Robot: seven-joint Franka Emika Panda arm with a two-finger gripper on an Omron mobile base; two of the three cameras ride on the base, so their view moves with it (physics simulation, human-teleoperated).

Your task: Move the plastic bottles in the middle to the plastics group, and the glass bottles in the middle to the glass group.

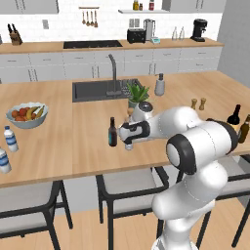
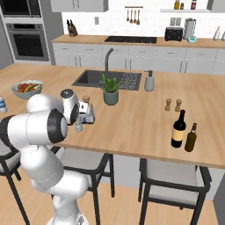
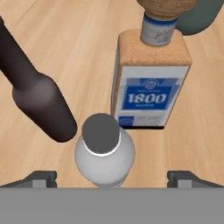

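Here, your pincer (image 3: pixel 107 177) hangs wide open above clear water bottle (image 3: pixel 104 151), one fingertip (image 3: pixel 41 178) on either side, no contact. Bottle stands upright on table (image 3: pixel 87 52), mid-table, between near-black glass bottle (image 3: pixel 39 103) and square "1800" bottle (image 3: pixel 148 83).

Standing upright on the wooden island counter (image 1: pixel 58 141): a small dark glass bottle (image 1: pixel 113 133), just left of the gripper (image 1: pixel 128 134). Sitting at the counter's left: fruit bowl (image 1: pixel 27 115) and two blue-labelled water bottles (image 1: pixel 10 139).
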